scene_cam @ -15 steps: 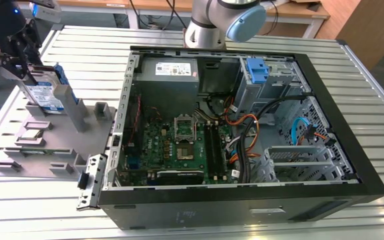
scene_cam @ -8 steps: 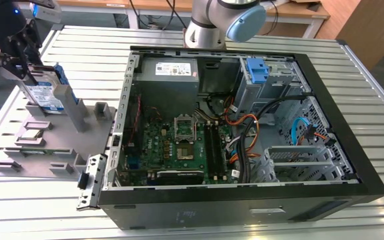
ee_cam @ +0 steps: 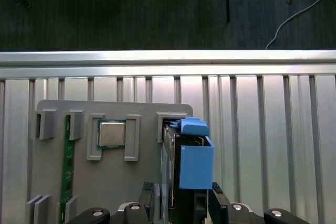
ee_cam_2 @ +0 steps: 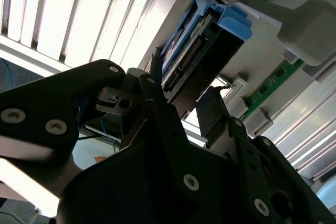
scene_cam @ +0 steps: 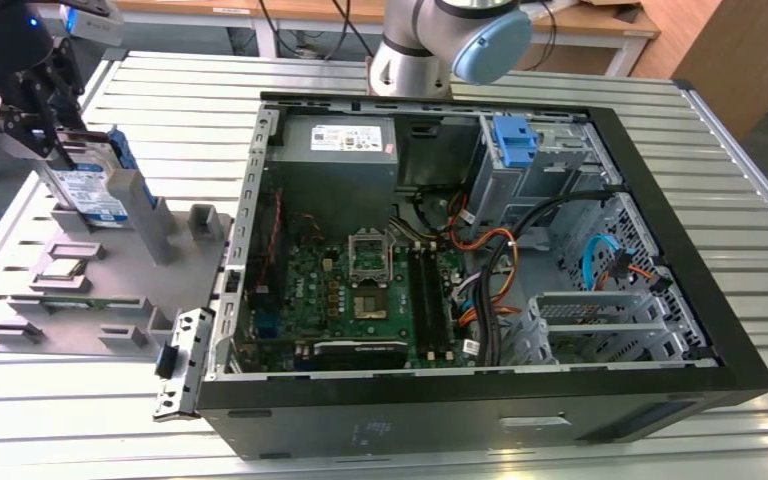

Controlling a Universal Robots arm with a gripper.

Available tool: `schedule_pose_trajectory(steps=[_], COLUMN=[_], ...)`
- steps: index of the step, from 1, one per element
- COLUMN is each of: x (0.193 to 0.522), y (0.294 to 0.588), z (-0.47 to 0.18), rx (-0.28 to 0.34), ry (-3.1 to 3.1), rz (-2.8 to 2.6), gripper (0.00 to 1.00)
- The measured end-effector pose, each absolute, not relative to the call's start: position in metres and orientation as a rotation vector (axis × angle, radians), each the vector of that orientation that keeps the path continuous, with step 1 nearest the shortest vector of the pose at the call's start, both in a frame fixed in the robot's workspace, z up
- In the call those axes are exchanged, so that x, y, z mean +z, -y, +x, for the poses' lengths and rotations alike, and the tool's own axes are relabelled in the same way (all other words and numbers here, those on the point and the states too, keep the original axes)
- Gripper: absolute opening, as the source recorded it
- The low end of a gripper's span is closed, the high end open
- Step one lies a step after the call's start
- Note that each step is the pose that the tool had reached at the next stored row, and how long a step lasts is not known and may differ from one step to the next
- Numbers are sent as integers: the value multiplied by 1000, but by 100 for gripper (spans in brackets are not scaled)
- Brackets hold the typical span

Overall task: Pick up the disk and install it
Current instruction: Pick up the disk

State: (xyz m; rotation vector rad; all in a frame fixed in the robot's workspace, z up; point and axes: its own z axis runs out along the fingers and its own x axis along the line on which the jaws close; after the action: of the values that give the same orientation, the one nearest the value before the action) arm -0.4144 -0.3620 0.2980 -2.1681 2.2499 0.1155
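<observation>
Black two-finger hand [ee_cam: 181, 203] hardware lies closest to the lens in both wrist views. The hand is narrowed onto the flat silver-metal disk [ee_cam: 195, 163] with blue plastic rails, one finger [ee_cam: 149, 199] against each broad face. In the second wrist view the hand [ee_cam_2: 184, 90] grips the disk [ee_cam_2: 191, 56] at its connector edge.

In the exterior view the hand [scene_cam: 57, 140] is at the upper left of the frame. The disk [scene_cam: 91, 195] stands upright below it, blue-and-white label showing, its lower end in a slot of the flat grey plastic fixture plate [scene_cam: 124, 290].

The fixture plate [ee_cam: 136, 177] also carries a square silver processor chip [ee_cam: 112, 133] and a green memory strip [ee_cam: 65, 166].

The plate rests on the ribbed aluminium desk [scene_cam: 37, 400]. An open black computer case [scene_cam: 704, 290] lies just beside it toward the exterior view's right. A light-blue plastic bracket [scene_cam: 511, 140] and a grey power-supply box [scene_cam: 337, 140] sit inside its far end.
</observation>
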Motion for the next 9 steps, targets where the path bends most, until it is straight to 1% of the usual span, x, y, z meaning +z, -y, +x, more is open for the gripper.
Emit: schedule_pose_trajectory(steps=[9], x=[298], y=[362], z=[-414], rx=[115], ry=[-2250], rz=[-2168], gripper=[53])
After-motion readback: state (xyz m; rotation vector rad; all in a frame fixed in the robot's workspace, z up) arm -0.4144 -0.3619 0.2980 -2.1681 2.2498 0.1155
